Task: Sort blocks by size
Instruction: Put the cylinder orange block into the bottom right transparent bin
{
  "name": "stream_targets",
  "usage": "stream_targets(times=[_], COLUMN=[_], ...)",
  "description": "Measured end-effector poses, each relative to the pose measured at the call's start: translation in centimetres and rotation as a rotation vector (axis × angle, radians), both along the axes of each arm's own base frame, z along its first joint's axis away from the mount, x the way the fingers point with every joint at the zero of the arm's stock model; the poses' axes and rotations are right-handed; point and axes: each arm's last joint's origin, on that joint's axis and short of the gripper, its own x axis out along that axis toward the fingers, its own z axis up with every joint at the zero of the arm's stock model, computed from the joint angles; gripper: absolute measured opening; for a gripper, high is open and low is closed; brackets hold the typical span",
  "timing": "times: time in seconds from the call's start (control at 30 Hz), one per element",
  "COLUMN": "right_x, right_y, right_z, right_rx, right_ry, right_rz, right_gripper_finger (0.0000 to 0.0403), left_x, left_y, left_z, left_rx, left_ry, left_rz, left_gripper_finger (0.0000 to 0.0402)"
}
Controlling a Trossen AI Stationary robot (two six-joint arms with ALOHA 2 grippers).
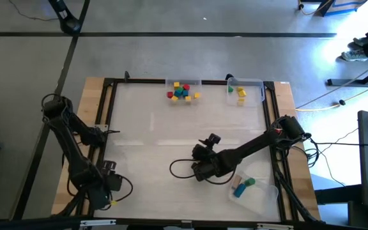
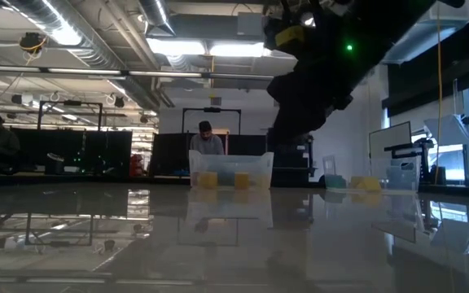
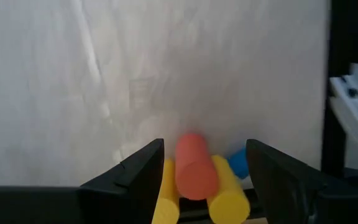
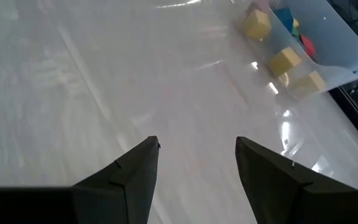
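I see the blocks (image 1: 183, 91) split into four groups on the desk (image 1: 152, 137). Taking the clear tray at the far edge's middle (image 1: 183, 83) as my landmark, the biggest cluster sits right at it: red, yellow, blue and green pieces bunched together, all of them inside the tray. To the right of that tray, along the same far edge, a second clear tray (image 1: 251, 83) holds a few yellow blocks (image 1: 241, 94) and a green one. Well away from the landmark, toward the near right corner, a third clear tray (image 1: 260, 198) carries a blue block (image 1: 239, 190) and a green block (image 1: 250, 182) lying close together.

My right gripper (image 1: 200, 170) hangs above bare desk, well in front of the landmark tray and just beside the near-right tray. In the right wrist view its fingers (image 4: 129, 171) stand wide apart with nothing between them, and the landmark tray's yellow blocks (image 4: 284, 61) show ahead.

My left gripper (image 1: 101, 188) is parked at the near left corner, far from the landmark tray. Its wrist view shows the fingers (image 3: 143, 171) spread wide; between them I see a red cylinder (image 3: 194, 165) lying on two yellow cylinders (image 3: 227, 193), with a blue piece (image 3: 238, 163) behind, though I cannot tell whether the fingers touch any of them.

In the low view, a person (image 2: 208, 140) stands in the room behind the landmark tray.
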Motion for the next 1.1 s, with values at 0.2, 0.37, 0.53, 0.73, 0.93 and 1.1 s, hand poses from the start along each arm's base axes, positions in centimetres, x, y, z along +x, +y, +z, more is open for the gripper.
stream_targets(times=[0.2,0.37,0.53,0.73,0.93,1.1], right_x=[0.2,0.2,0.5,0.6,0.5,0.5], right_y=[0.1,0.1,0.3,0.3,0.3,0.3], right_z=[0.1,0.1,0.1,0.2,0.2,0.2], right_rx=[-0.003,-0.004,0.022,0.020,0.018,0.017], right_ry=[0.000,-0.003,-0.011,-0.014,-0.011,-0.011], right_rz=[0.027,0.029,0.050,0.058,0.060,0.061], right_gripper_finger=[0.0214,0.0214,0.0214,0.0214,0.0214,0.0214], left_x=[-0.3,-0.6,-0.8,-1.4,-1.7,-1.7], left_y=[0.4,0.4,0.6,0.9,1.0,1.0], left_z=[-1.1,-1.8,-2.5,-3.9,-4.3,-4.3], left_rx=[0.009,-0.002,0.006,0.010,0.008,0.010], left_ry=[0.047,0.058,0.063,0.089,0.112,0.110], left_rz=[0.076,0.067,0.063,0.095,0.085,0.066], left_gripper_finger=[0.0213,0.0213,0.0213,0.0213,0.0211,0.0184])
